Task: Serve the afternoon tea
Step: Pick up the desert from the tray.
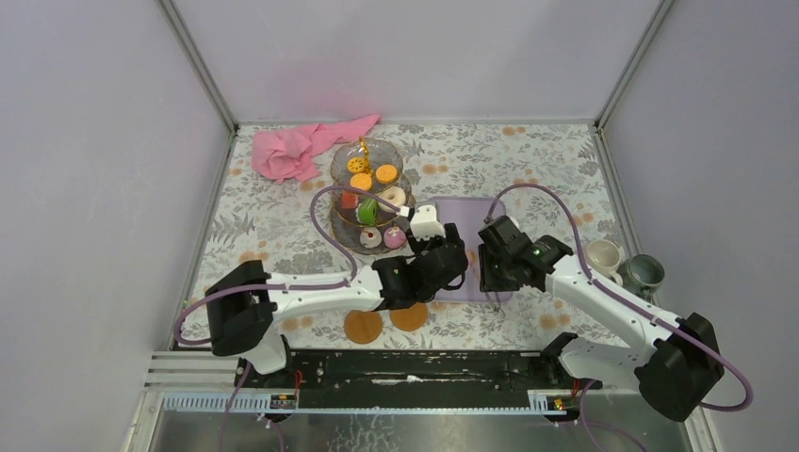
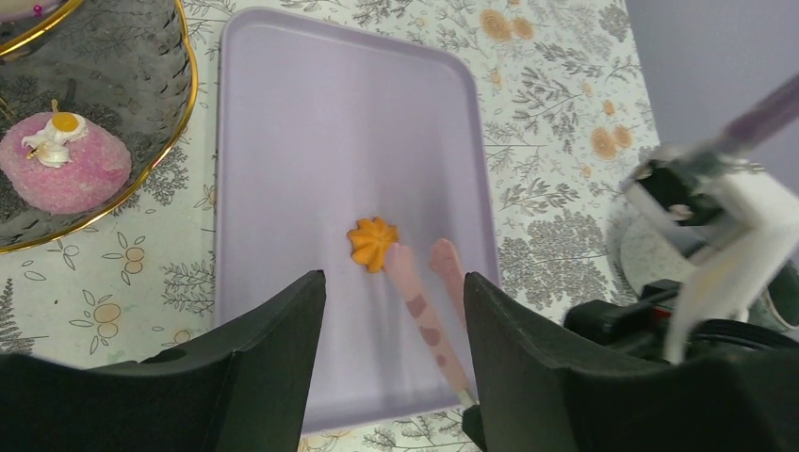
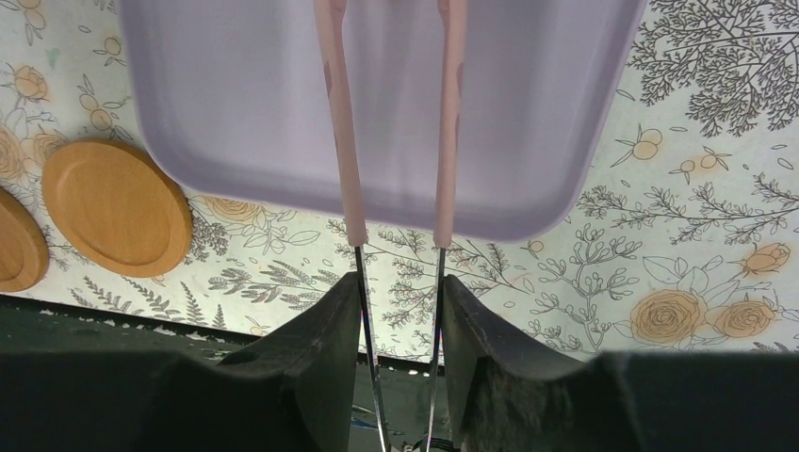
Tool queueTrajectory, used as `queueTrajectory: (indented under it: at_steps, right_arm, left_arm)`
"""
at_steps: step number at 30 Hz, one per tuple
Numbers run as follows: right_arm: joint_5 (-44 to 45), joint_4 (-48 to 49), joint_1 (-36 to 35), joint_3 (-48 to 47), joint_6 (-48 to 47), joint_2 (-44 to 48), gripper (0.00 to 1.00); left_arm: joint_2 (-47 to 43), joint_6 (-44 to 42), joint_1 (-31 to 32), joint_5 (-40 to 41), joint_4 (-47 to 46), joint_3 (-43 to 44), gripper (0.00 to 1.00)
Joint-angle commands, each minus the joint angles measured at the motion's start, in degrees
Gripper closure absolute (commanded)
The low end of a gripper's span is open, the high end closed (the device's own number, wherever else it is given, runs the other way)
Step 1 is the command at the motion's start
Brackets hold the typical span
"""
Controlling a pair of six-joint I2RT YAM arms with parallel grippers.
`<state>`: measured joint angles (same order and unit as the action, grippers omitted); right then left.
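**Overhead view.** The three-tier glass stand (image 1: 341, 165) carries the toy pastries at 11 o'clock from the lilac tray (image 1: 468, 212). The cream mug (image 1: 601, 254) and grey-green mug (image 1: 645, 273) stand together at the tray's 3 o'clock, apart from both arms. The arms hide most of the tray here.

**Left wrist view.** One orange swirl pastry (image 2: 373, 243) lies near the tray's middle, seen between the fingers of the left gripper (image 2: 393, 282), whose jaws stand wide and hold nothing. The tips of the pink tongs (image 2: 407, 268) lie just at the pastry's 4 o'clock; contact cannot be told. A pink cupcake (image 2: 61, 162) sits on a gold-rimmed tier of the stand at 10 o'clock.

**Right wrist view.** The right gripper (image 3: 400, 282) clasps the tongs' metal arms between narrow jaws, with the pink tips parted over the tray. The pastry falls outside this view. Two wooden discs (image 3: 118, 207) lie at 9 o'clock.
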<state>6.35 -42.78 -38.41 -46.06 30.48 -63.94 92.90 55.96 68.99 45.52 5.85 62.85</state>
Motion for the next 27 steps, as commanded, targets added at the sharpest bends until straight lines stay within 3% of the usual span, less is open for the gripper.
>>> queueTrajectory:
  at_steps: [1,27]
  right_arm:
    - [0.0,1.5,-1.0,0.2,-0.8,-1.1,0.59]
    - [1.6,1.5,-1.7,-3.0,-2.7,-8.7,0.56]
  left_arm:
    - [-2.3,0.5,0.8,2.9,-2.2,-1.1,0.37]
    - [-6.3,2.2,1.0,2.9,-3.9,-4.1,0.37]
